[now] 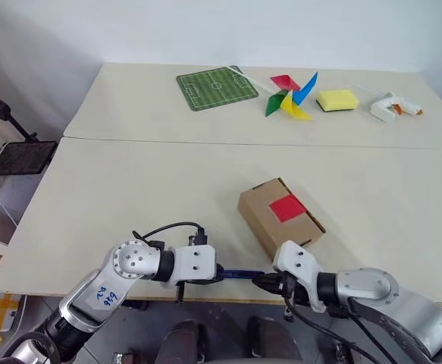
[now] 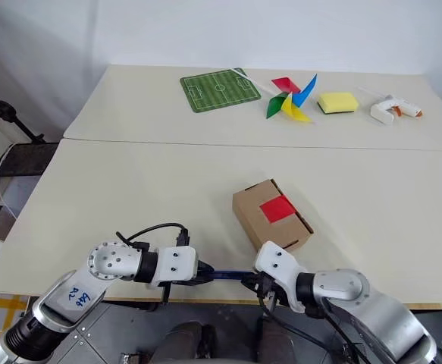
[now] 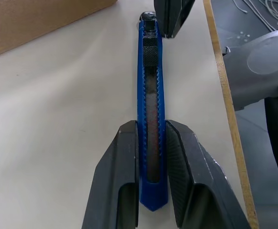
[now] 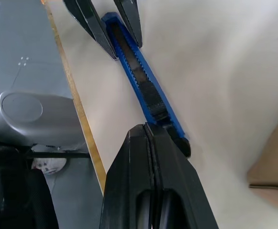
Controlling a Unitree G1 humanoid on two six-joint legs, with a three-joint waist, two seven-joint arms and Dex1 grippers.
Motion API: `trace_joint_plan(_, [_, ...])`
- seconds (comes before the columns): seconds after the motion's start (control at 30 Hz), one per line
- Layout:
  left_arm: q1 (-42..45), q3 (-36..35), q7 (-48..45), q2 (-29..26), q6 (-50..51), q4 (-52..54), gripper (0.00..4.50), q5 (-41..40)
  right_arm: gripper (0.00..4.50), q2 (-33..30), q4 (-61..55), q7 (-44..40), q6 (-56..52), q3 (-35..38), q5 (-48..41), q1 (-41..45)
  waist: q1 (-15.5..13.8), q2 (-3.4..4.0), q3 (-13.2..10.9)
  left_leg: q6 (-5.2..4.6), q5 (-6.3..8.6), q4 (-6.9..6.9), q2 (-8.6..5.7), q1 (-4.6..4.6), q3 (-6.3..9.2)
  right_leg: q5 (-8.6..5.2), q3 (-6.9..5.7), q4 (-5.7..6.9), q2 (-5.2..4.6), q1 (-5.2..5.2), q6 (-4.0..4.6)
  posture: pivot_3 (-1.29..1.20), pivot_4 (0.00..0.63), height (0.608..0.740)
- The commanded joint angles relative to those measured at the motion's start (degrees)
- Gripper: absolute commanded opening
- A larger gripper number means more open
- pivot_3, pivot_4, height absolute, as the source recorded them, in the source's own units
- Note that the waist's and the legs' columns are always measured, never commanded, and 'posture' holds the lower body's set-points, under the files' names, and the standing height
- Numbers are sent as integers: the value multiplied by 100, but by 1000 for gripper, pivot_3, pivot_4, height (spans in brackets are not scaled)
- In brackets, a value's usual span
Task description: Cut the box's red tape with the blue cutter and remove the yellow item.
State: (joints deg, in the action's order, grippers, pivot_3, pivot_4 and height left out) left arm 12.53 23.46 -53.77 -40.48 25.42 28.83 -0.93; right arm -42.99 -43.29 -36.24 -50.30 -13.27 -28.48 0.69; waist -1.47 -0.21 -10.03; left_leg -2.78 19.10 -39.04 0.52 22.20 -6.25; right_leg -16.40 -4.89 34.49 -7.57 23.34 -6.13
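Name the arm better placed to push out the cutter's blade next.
Right, probably. The left gripper is clamped on the cutter, while the shut right gripper sits at its black slider, near the box.

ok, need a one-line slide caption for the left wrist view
Left claw grips the blue cutter at the table's near edge while the shut right claw meets its slider end.

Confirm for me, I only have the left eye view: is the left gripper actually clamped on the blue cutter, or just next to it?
Observer: Clamped. In the left wrist view the left gripper has a finger on each side of the blue cutter.
Operator: And the right gripper?
Observer: The right gripper is shut, its tips at the cutter's black slider end.
Operator: Is the cutter near the table edge?
Observer: Yes, it lies along the wooden edge of the table, with the box on its other side.
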Motion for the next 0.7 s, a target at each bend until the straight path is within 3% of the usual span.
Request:
trace_joint_plan(0.03, [-122,263,-16,-18,41,-43,451,171,17,282,-134,128,-250,353,-442,38,-1,1,0,0,0,0,0,0,0,0,1,1,-1,0,0,0,150,740])
trace_joint_plan(0.23, [-79,248,-21,-19,23,-96,451,181,17,329,-69,218,-472,653,-633,171,3,1,1,0,1,0,0,0,2,0,1,1,-2,1,0,0,150,740])
trace_joint_plan(0.7, [198,229,-42,55,-14,-382,451,226,17,-259,332,-263,592,-161,463,99,-1,-3,3,-2,-1,0,-4,0,1,0,-5,2,-1,-1,0,0,150,740])
